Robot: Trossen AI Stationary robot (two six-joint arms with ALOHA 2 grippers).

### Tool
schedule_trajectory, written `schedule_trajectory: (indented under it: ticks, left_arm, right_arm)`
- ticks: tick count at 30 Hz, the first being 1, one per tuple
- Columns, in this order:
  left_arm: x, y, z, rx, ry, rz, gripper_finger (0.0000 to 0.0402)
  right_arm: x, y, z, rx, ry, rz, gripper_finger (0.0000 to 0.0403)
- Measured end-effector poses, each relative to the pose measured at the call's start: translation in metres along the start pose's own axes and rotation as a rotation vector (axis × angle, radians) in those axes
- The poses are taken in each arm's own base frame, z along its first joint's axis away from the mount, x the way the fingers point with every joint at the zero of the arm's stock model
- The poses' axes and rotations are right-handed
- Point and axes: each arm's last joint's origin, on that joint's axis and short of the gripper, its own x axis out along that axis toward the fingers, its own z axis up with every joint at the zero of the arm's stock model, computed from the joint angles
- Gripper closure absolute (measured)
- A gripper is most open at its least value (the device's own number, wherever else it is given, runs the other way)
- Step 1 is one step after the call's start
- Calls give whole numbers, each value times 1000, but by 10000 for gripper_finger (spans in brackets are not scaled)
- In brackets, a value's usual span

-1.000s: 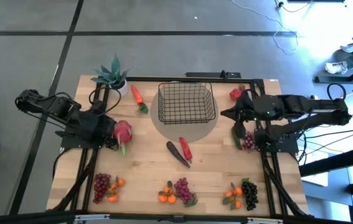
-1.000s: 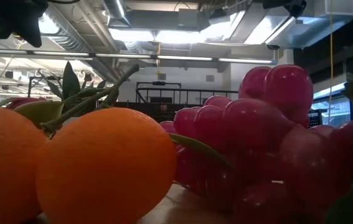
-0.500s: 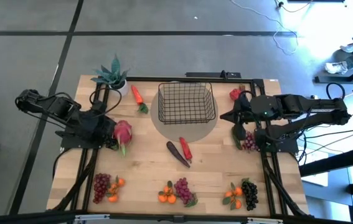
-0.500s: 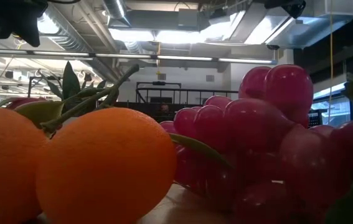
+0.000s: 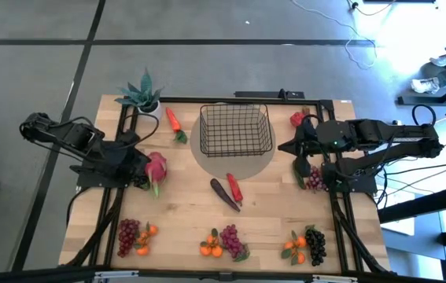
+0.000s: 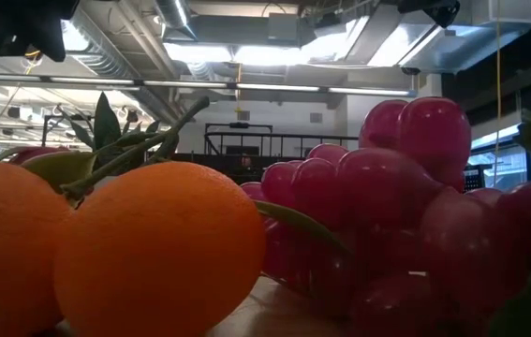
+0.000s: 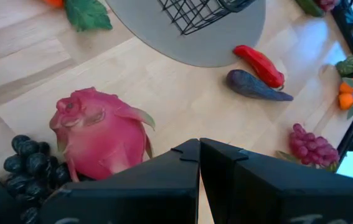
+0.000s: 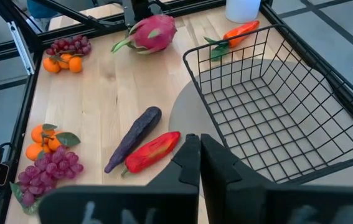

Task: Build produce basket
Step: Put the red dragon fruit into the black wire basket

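- The left gripper (image 7: pixel 198 163) is seen with its two dark fingers pressed together and nothing between them; it is held above the tabletop to the left of the basket (image 5: pixel 236 130), just beside a pink, scaly fruit (image 7: pixel 99 134) with green-tipped flaps.
- The right gripper (image 8: pixel 200 163) is likewise closed and empty, and is poised to the right of the basket, its fingers pointed toward the basket's open side.
- The basket, a rectangular black wire grid with thin rods and open squares, is set on a flat grey round mat (image 5: pixel 233 162) and is seen to hold nothing.
- The step in hand is judged to be the very start: no produce has been loaded, and a first piece is yet to be chosen.
- The next move is judged to call for the fingers to be parted and lowered over a piece, the pink fruit being nearest to the left arm.
- In front of the basket, at the mat's edge, a slim, matte dark eggplant (image 5: pixel 223 192) and a glossy red pepper (image 5: pixel 234 189) are laid side by side.
- A tapered orange carrot (image 5: pixel 174 121) with a green top is found to the left of the basket.
- Knobbly grape bunches with small smooth oranges (image 5: pixel 211 249) are spread along the wooden table (image 5: pixel 183 208) edge farthest from the basket.
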Motion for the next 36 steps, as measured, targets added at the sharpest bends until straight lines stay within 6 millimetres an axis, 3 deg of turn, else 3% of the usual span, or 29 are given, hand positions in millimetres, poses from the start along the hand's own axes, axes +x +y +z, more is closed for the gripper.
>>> schedule_trajectory:
  ticks: [17, 28, 32, 36]
  left_arm:
    - [4, 2, 12, -44, -109, 49, 398]
    - [9, -3, 20, -52, -151, 37, 324]
    - [13, -5, 27, -75, -192, 45, 316]
    - [23, -10, 34, 92, -226, 91, 319]
  right_arm:
    - [0, 1, 0, -4, 11, 33, 402]
    - [0, 2, -1, -30, 21, 68, 402]
    - [0, 2, -1, -30, 21, 67, 402]
    - [0, 2, -1, -30, 20, 66, 402]
